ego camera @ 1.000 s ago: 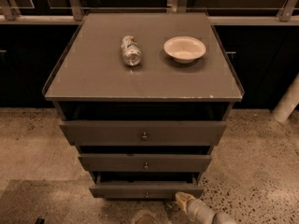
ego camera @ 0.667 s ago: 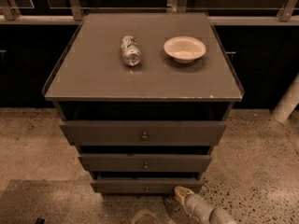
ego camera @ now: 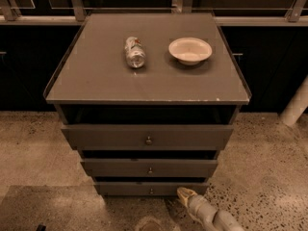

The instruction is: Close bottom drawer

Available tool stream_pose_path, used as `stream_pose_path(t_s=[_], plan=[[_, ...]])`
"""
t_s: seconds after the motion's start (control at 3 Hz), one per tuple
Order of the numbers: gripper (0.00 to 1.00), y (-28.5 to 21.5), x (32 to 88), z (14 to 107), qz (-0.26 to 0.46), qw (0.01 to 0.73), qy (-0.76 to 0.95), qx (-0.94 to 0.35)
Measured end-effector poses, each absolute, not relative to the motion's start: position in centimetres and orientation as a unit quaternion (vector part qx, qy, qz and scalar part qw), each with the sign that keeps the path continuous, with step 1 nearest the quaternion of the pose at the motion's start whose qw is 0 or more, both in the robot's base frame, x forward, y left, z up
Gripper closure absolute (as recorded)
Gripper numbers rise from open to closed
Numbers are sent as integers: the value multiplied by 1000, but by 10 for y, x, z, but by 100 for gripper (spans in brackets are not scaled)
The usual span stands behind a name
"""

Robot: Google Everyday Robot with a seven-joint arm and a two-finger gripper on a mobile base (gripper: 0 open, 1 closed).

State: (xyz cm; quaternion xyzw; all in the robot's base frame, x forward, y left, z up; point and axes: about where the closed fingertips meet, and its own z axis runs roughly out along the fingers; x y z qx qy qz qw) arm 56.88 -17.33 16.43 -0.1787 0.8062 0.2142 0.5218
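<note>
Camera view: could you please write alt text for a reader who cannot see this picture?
The robot's gripper is near the floor, just in front of the right part of the bottom drawer, the lowest of three dark grey drawers. On the cabinet top are a metal can lying on its side and a white bowl to its right.

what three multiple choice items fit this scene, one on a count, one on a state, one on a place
1. How many drawers has the cabinet? A two; B four; C three.
2. How is the can? A upright; B lying on its side; C hanging off the edge.
3. Where is the claw? A low, by the bottom drawer's right end; B over the can; C on the cabinet's top.

1 C: three stacked fronts show.
2 B: it lies flat on the top.
3 A: it sits just below the lowest front's right end.
</note>
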Motion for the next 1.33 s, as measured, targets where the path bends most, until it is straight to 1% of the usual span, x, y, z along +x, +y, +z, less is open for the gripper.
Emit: stream_pose_path(t_s=[0.33,0.67,1.0,1.33], plan=[[100,-159,551,165,252,493,811,-189],[100,-169,494,161,283,446,832,-171],[81,-154,481,159,296,438,831,-176],[57,-154,482,159,296,438,831,-175]])
